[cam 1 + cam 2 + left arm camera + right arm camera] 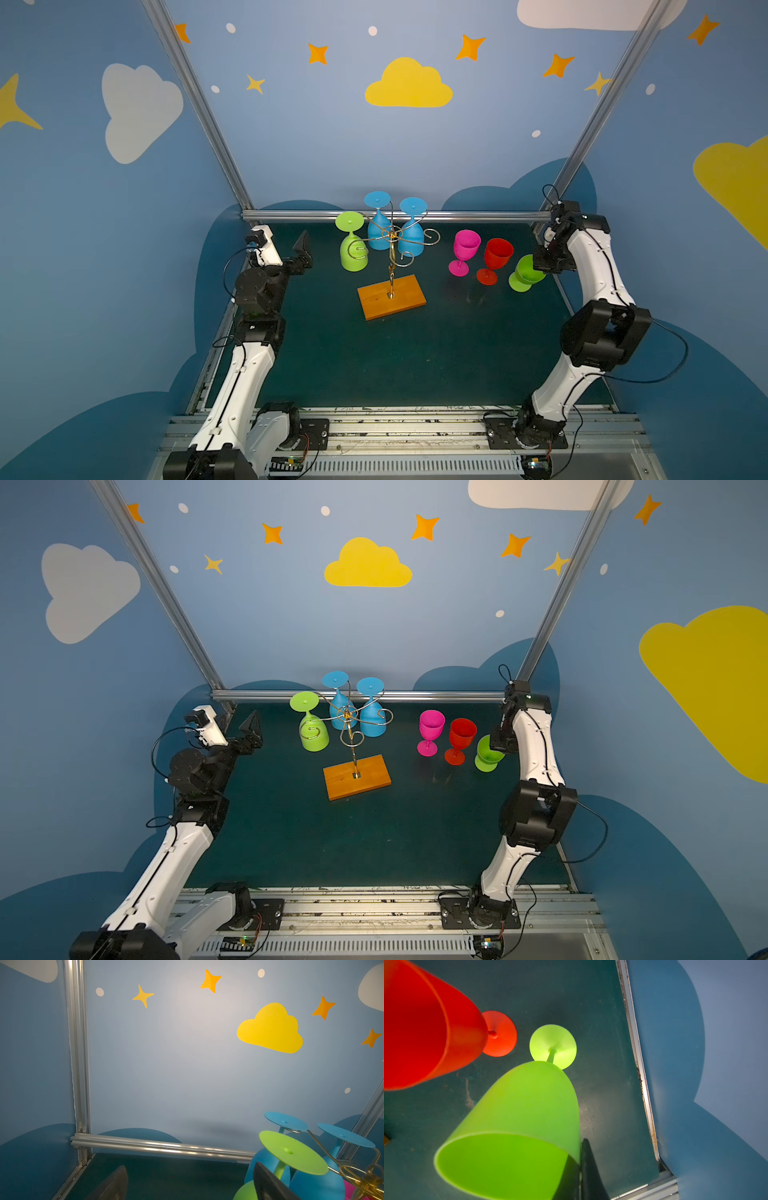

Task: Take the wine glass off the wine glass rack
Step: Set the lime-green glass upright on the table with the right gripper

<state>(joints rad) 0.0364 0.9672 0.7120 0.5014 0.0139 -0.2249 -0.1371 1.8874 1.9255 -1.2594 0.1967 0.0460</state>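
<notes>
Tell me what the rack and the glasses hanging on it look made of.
Wire stand: thin metal, shiny gold finish, glinting in the light. Its base: wood by its orange-brown tone, smooth, perhaps varnished. Hanging green glass and two blue glasses: probably plastic; opaque, uniformly bright, matte.

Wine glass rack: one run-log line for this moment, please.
gold wire rack: three hanging glasses | left tool: open | right tool: shut on standing green plastic glass
</notes>
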